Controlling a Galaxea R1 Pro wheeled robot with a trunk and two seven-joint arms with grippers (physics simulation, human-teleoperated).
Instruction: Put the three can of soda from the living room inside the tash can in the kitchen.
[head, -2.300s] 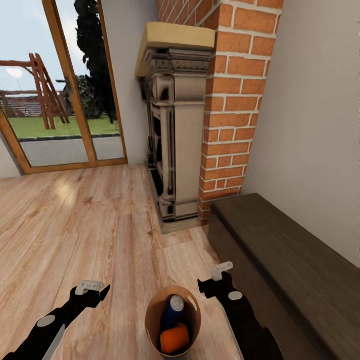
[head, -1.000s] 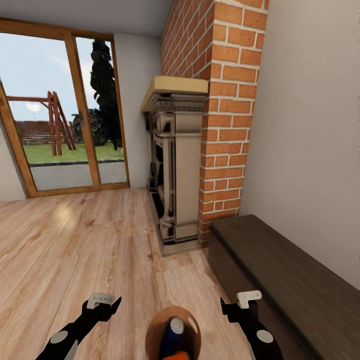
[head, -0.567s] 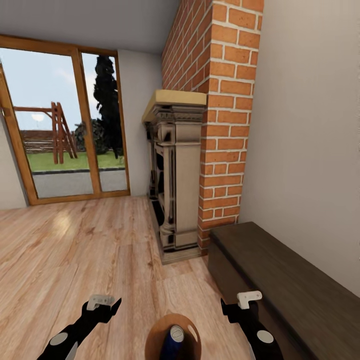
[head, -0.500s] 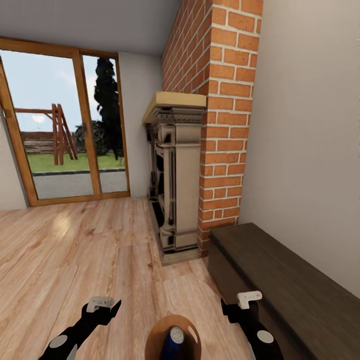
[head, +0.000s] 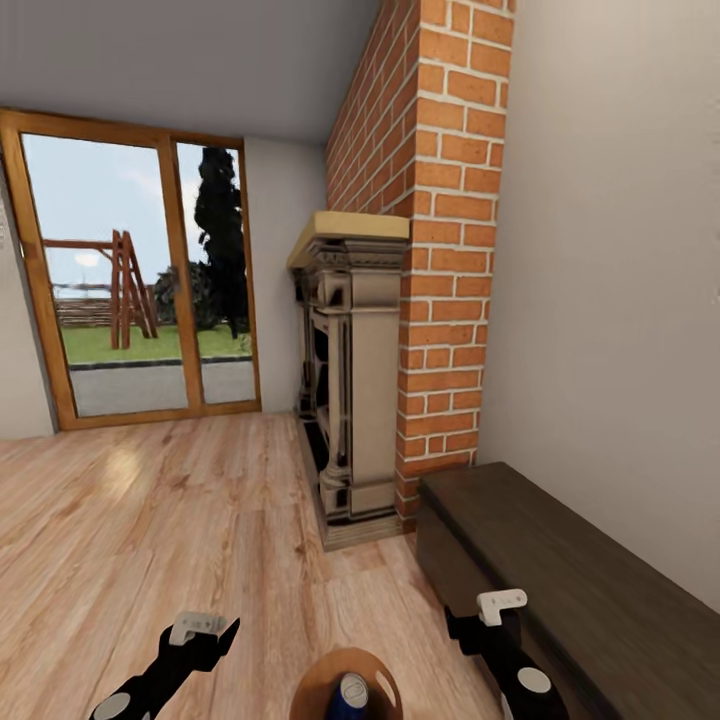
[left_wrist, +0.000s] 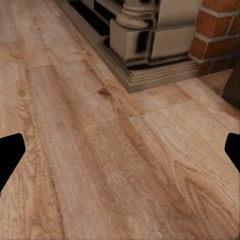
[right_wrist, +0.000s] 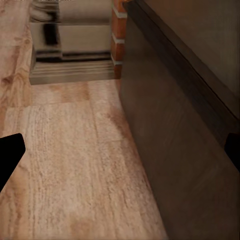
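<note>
A dark blue soda can (head: 350, 693) with a pale top pokes out of a brown round container (head: 315, 682) at the bottom edge of the head view, between my two arms. The orange can and the third can are out of view. My left gripper (head: 207, 633) hangs open over the wooden floor left of the container; its dark fingertips (left_wrist: 10, 152) stand wide apart with nothing between them. My right gripper (head: 494, 610) is open too, right of the container beside the dark bench, fingertips (right_wrist: 10, 152) far apart and empty.
A dark wooden bench (head: 570, 570) runs along the right wall. Ahead stands a brick chimney (head: 440, 300) with an ornate fireplace mantel (head: 350, 380). A wood-framed glass door (head: 140, 290) opens to a yard at the back left. Wooden floor (head: 150, 530) spreads to the left.
The head camera has tilted upward, so the whole room slid down in the picture. The container sank to the bottom edge and the orange can left the view. Both arms have shifted a little.
</note>
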